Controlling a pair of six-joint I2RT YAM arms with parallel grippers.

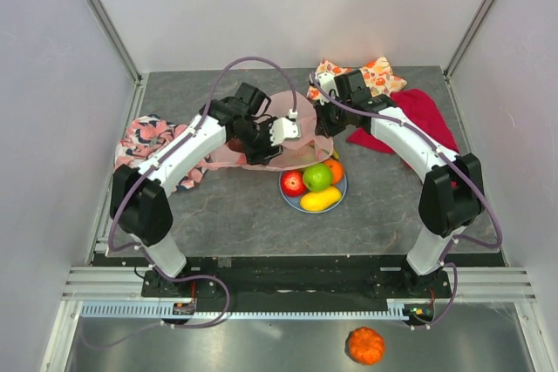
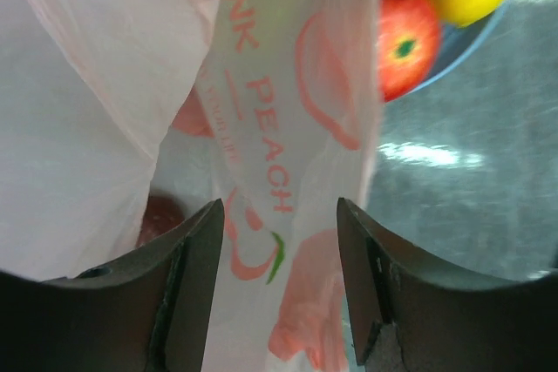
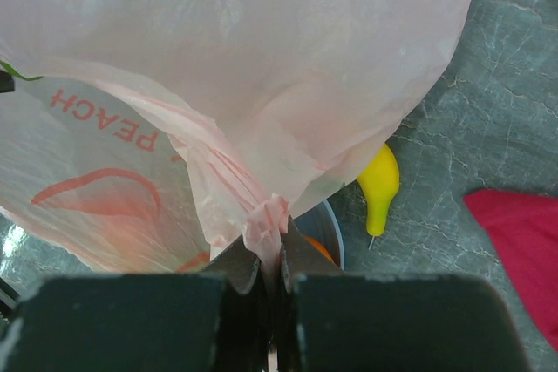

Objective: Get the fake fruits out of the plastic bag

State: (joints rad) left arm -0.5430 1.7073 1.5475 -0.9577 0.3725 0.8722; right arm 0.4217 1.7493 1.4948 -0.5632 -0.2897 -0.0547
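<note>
1. Thin translucent pink plastic bag [image 3: 261,58], between my arms: my right gripper [image 3: 266,259] is clamped on its gathered film, so a hard pull may tear it.
2. My left gripper [image 2: 279,206], jaws apart astride the print, may pinch film only and miss the dark reddish fruit [image 2: 161,215] inside.

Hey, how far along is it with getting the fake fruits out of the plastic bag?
Done: a red apple, green apple, orange and yellow fruit sit on the blue plate. In hand: the right end effector pinches a gathered edge of the plastic bag, and the left end effector is open over the bag. Left: at least one dark red fruit shows inside the bag.
</note>
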